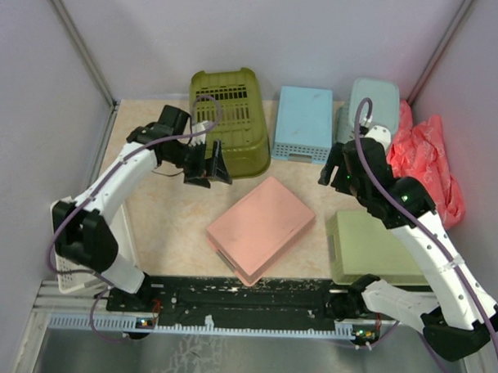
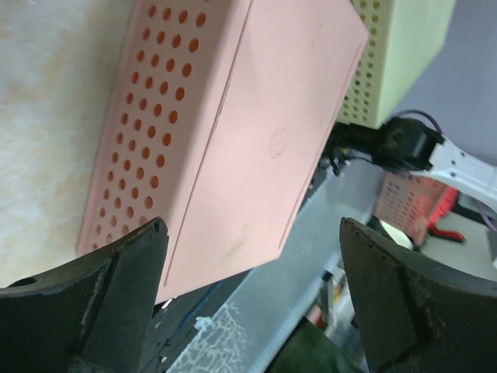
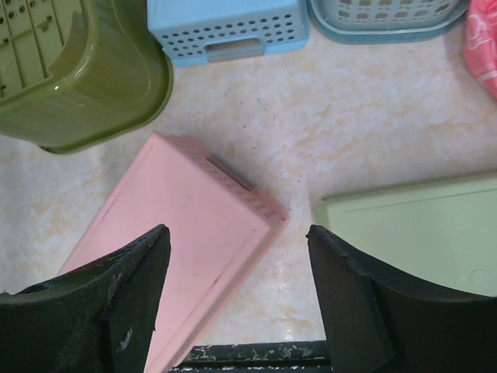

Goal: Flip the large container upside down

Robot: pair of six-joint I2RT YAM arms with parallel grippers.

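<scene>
Two grippers are in view and both are open. The left gripper [image 2: 252, 233] has its fingers [image 2: 124, 287] spread wide with nothing between them. The right gripper [image 3: 237, 233] also stands with its jaws apart and holds nothing.

The large container [image 1: 229, 124] sits at the far edge of the bench [image 1: 174, 225], left of centre. Its slotted bottom faces up and its wider rim appears to rest on the bench surface, though that contact line is only partly visible. In the top view the left gripper hangs just beside the container's near-left side. Whether it touches the wall cannot be told.

Other items noted:
- A pink box [image 1: 260, 228] lies at an angle in the bench centre. Its flat face is up and its sides are perforated.
- A blue basket [image 1: 303, 123] stands just right of the large container along the far edge.
- A teal basket [image 1: 374, 105] stands towards the far right corner, partly hidden by the right arm.
- A pale-green tray [image 1: 374, 248] lies at the near right corner, under the right arm.
- Some crumpled red material [image 1: 430, 164] lies along the right edge.

The right gripper hovers between the blue basket and the pale-green tray, apart from both.
</scene>
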